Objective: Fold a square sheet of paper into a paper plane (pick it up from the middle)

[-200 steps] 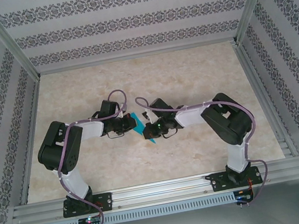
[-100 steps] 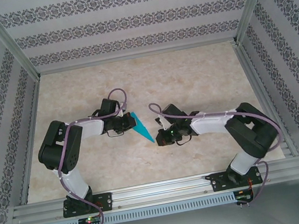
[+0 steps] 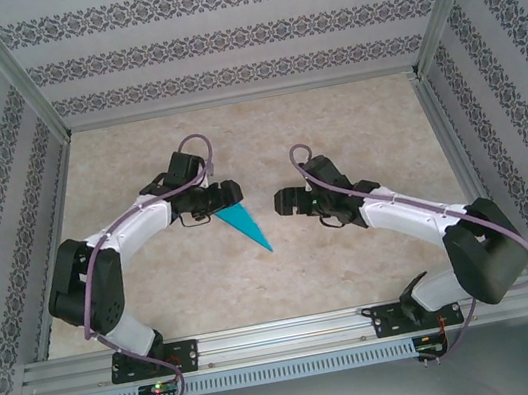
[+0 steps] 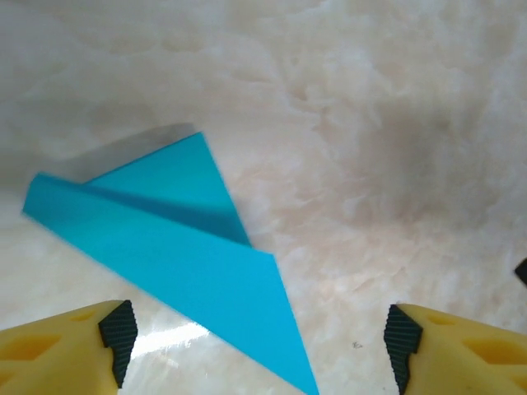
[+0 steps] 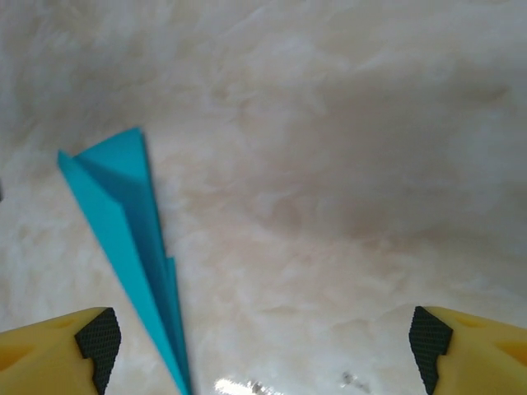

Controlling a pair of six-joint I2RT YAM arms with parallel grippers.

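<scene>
The paper plane [image 3: 244,225] is a narrow teal-blue dart lying on the marble tabletop between the two arms, its tip pointing toward the near edge. My left gripper [image 3: 224,200] hovers at its wide tail end, open, holding nothing. In the left wrist view the paper plane [image 4: 185,247] lies below and between the yellow fingers [image 4: 58,346], and the left gripper [image 4: 259,346] has its jaws wide apart. My right gripper [image 3: 283,202] stands open to the plane's right, apart from it. In the right wrist view the paper plane [image 5: 123,222] sits left of the right gripper [image 5: 263,346].
The marble tabletop [image 3: 353,122] is boxed in by patterned walls on three sides, with aluminium rails [image 3: 287,334] along the near edge where the arm bases are bolted.
Both grippers have opened and let go of the plane, which now lies flat on the table. Both arms have pulled away, farther from the near edge, the right one swinging well to the right.
</scene>
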